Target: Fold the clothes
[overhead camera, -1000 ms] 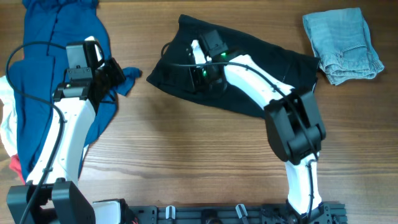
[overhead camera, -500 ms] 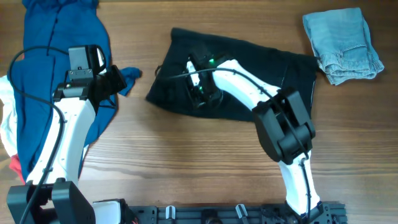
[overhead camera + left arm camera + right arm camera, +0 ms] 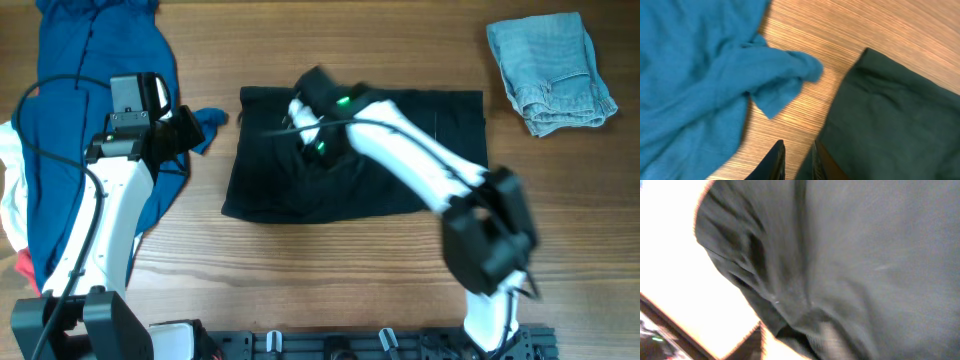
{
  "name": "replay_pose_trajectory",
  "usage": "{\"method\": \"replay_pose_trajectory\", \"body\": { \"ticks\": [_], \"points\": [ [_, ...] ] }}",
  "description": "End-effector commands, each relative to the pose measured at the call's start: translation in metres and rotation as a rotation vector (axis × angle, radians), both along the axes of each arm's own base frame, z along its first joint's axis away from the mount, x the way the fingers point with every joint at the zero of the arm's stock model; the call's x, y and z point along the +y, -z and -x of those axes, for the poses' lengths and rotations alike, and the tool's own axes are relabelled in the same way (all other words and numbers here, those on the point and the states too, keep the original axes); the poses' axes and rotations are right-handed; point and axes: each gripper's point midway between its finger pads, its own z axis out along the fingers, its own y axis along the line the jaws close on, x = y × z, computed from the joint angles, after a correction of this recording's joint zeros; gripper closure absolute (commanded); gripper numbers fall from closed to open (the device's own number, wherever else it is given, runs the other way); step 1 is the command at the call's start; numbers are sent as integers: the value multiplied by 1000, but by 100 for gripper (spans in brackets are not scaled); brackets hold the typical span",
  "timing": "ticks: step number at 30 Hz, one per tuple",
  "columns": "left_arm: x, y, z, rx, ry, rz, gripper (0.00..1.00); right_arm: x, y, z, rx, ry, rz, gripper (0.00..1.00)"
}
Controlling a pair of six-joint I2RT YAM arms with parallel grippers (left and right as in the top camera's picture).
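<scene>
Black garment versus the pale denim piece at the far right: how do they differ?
The black garment is black; the denim piece is faded light blue. The black garment lies spread as a broad rectangle mid-table; the denim piece is a smaller folded bundle in the far right corner. Both rest on the wooden table.

- Table [image 3: 300, 270]: one; warm brown wood-grain top, grain running left to right; it fills your overhead view edge to edge.
- Rail [image 3: 380, 340]: one; black, with small fittings, along the table's near edge.
- Light: bright, even; your right wrist view shows the wood washed pale.
</scene>
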Motion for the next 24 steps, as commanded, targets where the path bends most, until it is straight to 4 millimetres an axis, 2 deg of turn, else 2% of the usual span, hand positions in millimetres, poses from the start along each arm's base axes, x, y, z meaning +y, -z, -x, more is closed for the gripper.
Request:
{"method": "replay_pose_trajectory", "body": {
  "ticks": [1,2,4,6,10,12,14,17,20,24],
  "points": [
    [-33,-10,5,-16,121,156,80,-36,-67,-33,-133,155,-83,40],
    [-45,-8,7,-9,156,210,81,-54,-76,-44,-165,218,-70,39],
    [-53,3,13,21,181,245,96,-84,-85,-60,-200,301,-51,39],
    [-59,18,15,40,226,238,96,-107,-84,-70,-200,350,-39,41],
    [-91,43,15,50,426,320,96,-147,-79,-84,-202,438,5,41],
    [-95,58,11,67,444,326,96,-162,-78,-90,-215,471,34,39],
    [-100,78,6,90,455,356,96,-173,-77,-93,-215,498,45,38],
    [-119,89,2,77,516,480,96,-181,-76,-95,-215,527,57,38],
    [-121,106,0,91,519,502,96,-187,-75,-96,-223,550,88,39],
    [-127,114,1,95,550,508,96,-193,-70,-95,-221,563,117,37]
  ]
}}
